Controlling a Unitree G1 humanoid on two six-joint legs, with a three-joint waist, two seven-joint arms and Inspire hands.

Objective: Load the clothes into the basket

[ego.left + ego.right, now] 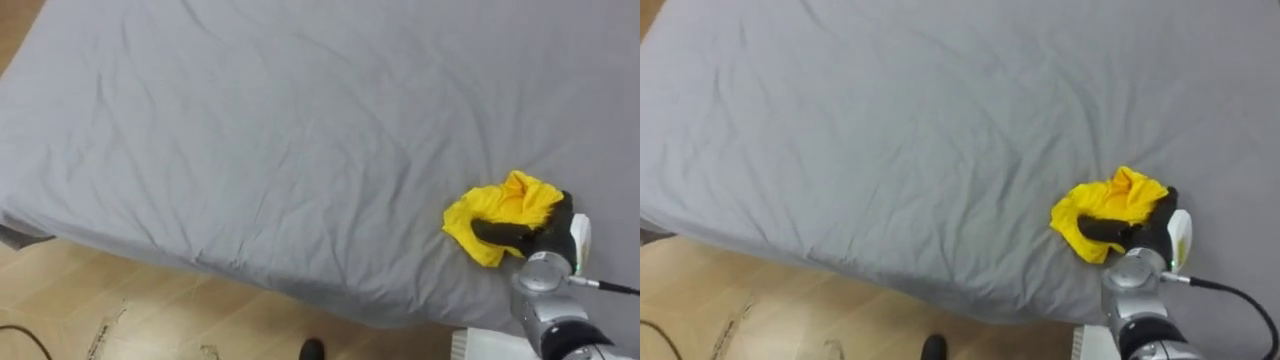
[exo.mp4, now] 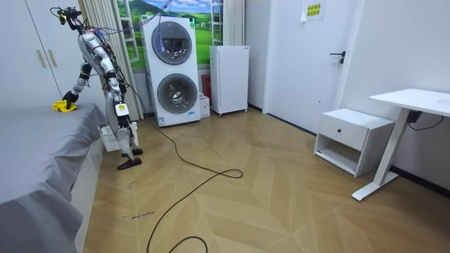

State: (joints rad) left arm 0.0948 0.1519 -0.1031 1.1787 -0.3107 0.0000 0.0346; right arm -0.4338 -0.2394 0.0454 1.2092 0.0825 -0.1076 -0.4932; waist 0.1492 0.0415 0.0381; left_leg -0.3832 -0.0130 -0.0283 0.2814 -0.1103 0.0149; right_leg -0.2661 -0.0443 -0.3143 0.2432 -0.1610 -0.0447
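A crumpled yellow garment [image 1: 505, 212] lies on the grey bed [image 1: 280, 140], near its right front edge. My right hand [image 1: 545, 228] comes in from the lower right and rests on it, with the thumb across the cloth and the fingers curled over its right side. In the room view I stand bent over the bed's edge, with this arm stretched out to the yellow garment [image 2: 63, 106]. A white basket [image 2: 107, 138] stands on the floor by my legs, against the bed, and its corner [image 1: 478, 345] shows below the bed edge. My left hand [image 2: 119, 107] hangs by my side.
The wrinkled grey sheet stretches far to the left and back. Wooden floor [image 1: 120, 310] runs along the bed's front edge. Behind me stand a stacked washer and dryer [image 2: 174, 70], a white fridge [image 2: 229, 79], a bedside cabinet [image 2: 351, 139] and a desk [image 2: 415, 105].
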